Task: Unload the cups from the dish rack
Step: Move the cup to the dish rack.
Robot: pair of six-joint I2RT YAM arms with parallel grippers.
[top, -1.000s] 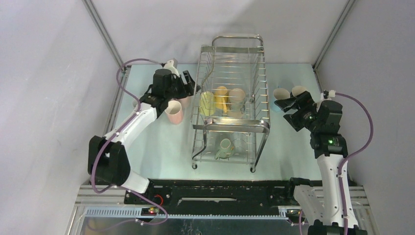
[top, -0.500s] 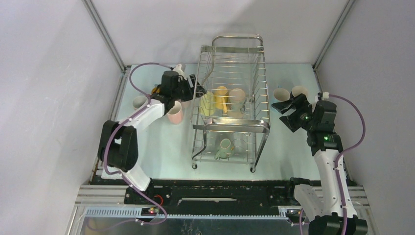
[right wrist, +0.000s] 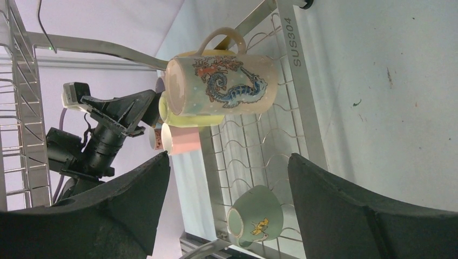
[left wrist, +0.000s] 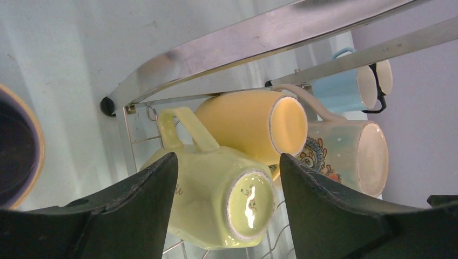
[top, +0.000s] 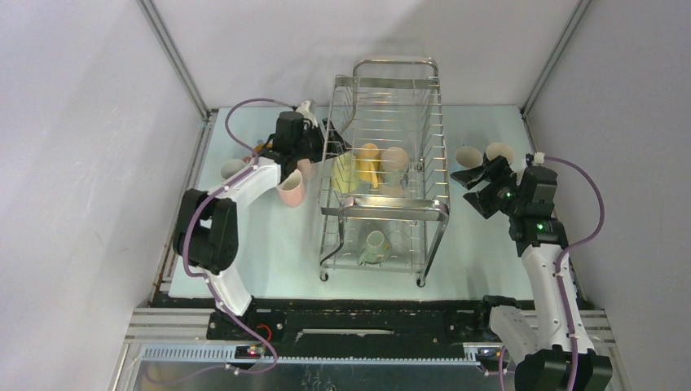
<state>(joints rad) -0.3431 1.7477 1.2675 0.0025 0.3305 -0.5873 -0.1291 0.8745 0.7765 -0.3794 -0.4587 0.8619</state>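
Over the last second the left arm has folded in and carried the left gripper up against the rack's left side. The right gripper has edged toward its right side, and no cup has shifted. Both pairs of fingers stand apart and hold nothing. The left pair frames the yellow-green mug, apparently without touching it.

The dish rack stands mid-table, its long axis running away from the arms, with the flat front bar nearest and the looped handle farthest. Nearest, on the lower tier, a pale green mug lies tipped. Beyond it on the same tier, the yellow-green mug, a yellow mug and a seahorse mug stand upside down. Their axes run upright, with what look like their bases turned upward.

Already out on the table are a pink cup and others left of the rack, and a light blue cup with another to its right. I judge the job over half done, with four cups left
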